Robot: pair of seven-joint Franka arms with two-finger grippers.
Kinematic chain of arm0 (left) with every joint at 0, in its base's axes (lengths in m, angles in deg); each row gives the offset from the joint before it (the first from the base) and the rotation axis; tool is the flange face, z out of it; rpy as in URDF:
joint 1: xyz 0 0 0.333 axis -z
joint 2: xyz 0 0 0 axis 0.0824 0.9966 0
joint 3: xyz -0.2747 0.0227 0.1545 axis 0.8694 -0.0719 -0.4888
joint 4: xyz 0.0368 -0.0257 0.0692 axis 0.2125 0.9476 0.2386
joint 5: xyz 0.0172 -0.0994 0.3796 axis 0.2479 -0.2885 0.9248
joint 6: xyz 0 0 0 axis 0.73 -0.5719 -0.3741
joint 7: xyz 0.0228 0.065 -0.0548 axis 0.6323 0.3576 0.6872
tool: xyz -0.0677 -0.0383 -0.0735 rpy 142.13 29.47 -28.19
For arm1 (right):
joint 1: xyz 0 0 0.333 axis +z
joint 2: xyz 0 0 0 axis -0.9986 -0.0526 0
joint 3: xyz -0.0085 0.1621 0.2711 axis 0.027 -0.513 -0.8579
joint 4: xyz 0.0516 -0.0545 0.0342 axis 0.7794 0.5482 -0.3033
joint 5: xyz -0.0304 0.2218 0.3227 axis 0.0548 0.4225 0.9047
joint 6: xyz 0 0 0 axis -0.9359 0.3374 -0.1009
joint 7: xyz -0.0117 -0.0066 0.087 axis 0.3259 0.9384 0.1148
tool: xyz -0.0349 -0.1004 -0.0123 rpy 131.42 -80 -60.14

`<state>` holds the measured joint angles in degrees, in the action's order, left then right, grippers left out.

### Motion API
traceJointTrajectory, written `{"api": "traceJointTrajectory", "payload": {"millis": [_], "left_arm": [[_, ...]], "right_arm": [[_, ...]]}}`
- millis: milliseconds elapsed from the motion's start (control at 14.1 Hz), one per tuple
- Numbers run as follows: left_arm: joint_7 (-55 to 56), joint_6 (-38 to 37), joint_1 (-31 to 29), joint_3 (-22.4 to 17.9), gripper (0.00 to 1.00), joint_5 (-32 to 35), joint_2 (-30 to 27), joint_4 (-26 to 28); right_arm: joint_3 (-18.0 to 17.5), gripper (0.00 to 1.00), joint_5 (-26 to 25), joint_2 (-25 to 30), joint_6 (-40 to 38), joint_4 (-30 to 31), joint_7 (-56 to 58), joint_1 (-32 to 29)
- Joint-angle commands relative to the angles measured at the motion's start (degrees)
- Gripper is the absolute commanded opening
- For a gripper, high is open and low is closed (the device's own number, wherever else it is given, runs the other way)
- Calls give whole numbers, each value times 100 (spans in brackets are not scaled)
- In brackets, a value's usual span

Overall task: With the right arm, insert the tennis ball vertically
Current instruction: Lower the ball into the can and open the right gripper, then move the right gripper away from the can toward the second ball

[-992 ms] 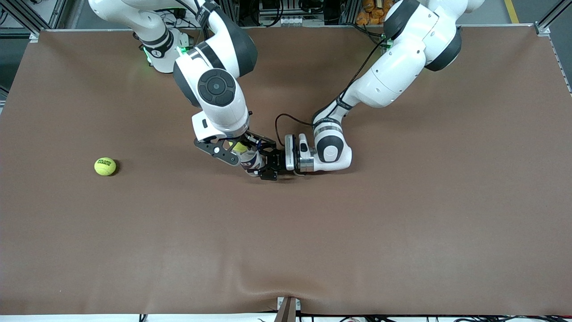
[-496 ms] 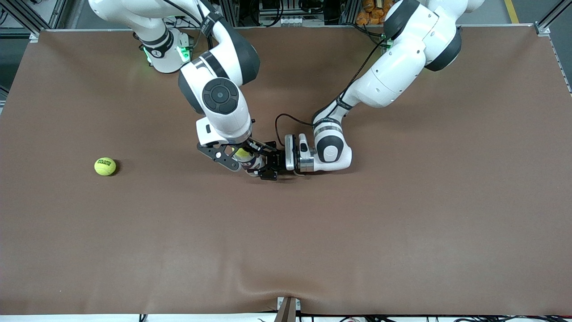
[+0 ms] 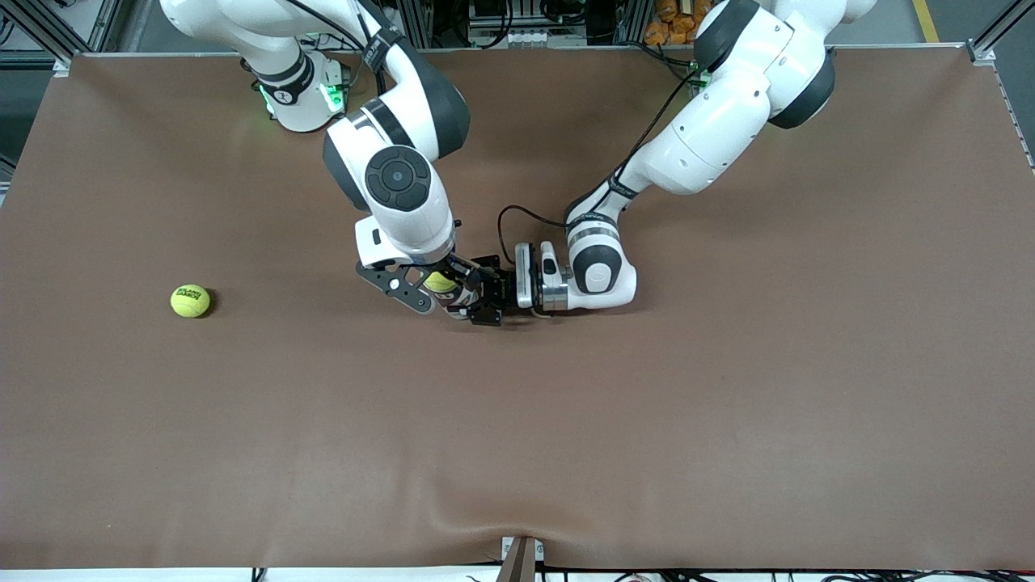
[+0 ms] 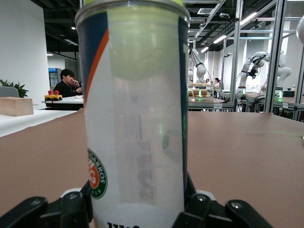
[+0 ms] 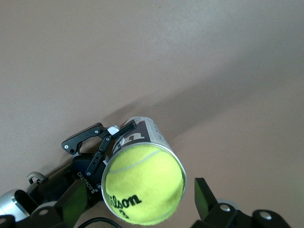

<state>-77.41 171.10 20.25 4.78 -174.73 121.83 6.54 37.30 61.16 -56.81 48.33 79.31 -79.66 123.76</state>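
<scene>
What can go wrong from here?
1. The tennis ball fills the mouth of the can and looks not fully sunk; it may jam at the rim.
2. The right claw is open with its fingers close beside the ball, so lifting off could drag it out.
3. Only the left claw holds the can, so a bump could tilt it.

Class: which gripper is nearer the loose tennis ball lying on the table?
Right. The right gripper is over the can, on the loose ball's side; the left gripper grips the can.
</scene>
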Motion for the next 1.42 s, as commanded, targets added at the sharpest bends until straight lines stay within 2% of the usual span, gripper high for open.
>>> {"api": "traceJointTrajectory", "payload": {"millis": [0, 354, 425, 780, 1063, 1347], "left_arm": [[-445, 41, 59, -9, 69, -207, 122, -49], [-445, 33, 51, -9, 69, -198, 113, -49], [-445, 33, 42, -9, 73, -207, 113, -49], [-445, 33, 7, -9, 76, -181, 104, -40], [-436, 33, 7, -9, 81, -190, 113, -40], [-428, 33, 15, -9, 83, -198, 113, -32]], "right_arm": [[-15, 100, -50, 6, -41, -40, -111, -12], [55, 100, -269, 120, -251, -14, 90, -205], [55, 100, -322, 190, -348, 12, 361, -336], [46, 100, -314, 445, -709, 178, 2056, -1364], [46, 100, -314, 560, -534, 723, 3664, -2383], [46, 100, -314, 858, 334, 1829, 5334, -3394]]}}
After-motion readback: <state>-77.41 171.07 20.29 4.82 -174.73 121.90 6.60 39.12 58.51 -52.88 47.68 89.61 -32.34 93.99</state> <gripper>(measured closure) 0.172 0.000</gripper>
